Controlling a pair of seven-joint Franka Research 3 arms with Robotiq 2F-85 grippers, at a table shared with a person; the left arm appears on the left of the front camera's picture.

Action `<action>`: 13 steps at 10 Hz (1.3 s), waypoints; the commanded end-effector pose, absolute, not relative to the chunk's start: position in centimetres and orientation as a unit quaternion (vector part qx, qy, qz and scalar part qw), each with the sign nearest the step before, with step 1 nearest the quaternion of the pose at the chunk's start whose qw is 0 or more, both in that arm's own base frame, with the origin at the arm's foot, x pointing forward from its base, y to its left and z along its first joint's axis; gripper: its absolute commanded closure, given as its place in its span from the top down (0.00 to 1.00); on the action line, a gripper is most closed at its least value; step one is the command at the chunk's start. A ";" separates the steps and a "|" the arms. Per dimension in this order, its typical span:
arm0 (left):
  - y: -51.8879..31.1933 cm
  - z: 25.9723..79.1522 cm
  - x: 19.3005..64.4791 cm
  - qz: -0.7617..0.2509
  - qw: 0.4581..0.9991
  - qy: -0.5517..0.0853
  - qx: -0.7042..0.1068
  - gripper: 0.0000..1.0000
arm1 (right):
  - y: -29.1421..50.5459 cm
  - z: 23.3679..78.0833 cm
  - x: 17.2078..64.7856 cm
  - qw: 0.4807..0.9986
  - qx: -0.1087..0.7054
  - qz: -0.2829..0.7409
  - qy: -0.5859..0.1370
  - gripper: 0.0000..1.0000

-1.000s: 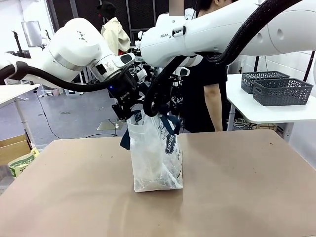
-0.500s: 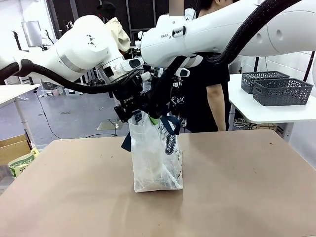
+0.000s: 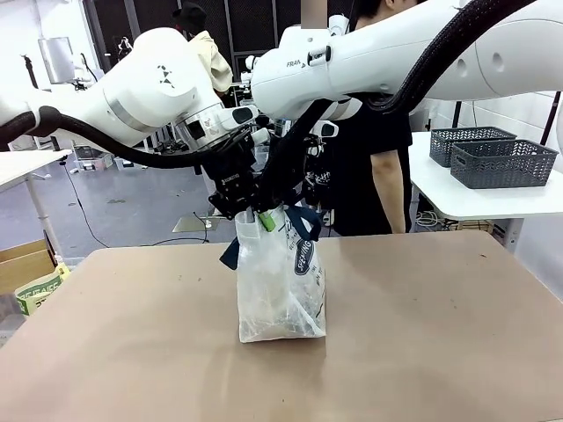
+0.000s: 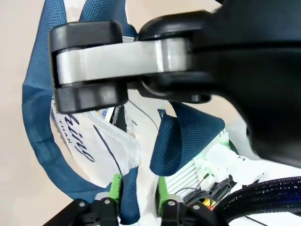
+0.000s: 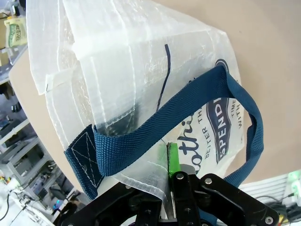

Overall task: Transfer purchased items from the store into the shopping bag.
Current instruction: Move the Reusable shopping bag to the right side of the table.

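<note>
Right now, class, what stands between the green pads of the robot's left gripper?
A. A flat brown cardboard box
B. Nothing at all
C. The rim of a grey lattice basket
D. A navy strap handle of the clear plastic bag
D: in the left wrist view, the navy strap handle of the shopping bag runs between the left gripper and its green pads.

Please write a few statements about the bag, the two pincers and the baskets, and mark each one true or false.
1. The bag stands upright on the table. True.
2. The right pincer is shut on the bag's rim. True.
3. The left pincer has a navy strap between its pads. True.
4. The bag lies flat. False: it stands upright.
5. Two grey baskets sit beside the bag. False: they are on a side table.
</note>
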State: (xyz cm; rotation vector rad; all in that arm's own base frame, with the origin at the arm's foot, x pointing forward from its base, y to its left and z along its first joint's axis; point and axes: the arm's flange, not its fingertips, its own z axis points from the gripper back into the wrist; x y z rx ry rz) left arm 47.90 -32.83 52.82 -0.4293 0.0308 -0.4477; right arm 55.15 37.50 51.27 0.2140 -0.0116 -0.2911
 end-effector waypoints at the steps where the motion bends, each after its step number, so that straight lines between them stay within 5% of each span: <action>1: -33.7 52.3 47.4 -0.217 0.957 0.006 -0.191 0.00 | 37.7 51.7 55.1 0.982 0.121 -0.147 0.001 0.00; 11: -32.8 52.9 48.0 -0.218 0.955 0.007 -0.200 0.00 | 36.1 51.8 55.4 0.976 0.154 -0.151 0.012 0.00; 13: -32.8 52.9 48.0 -0.218 0.955 0.007 -0.200 0.00 | 35.1 51.5 55.5 0.973 0.167 -0.155 0.015 0.38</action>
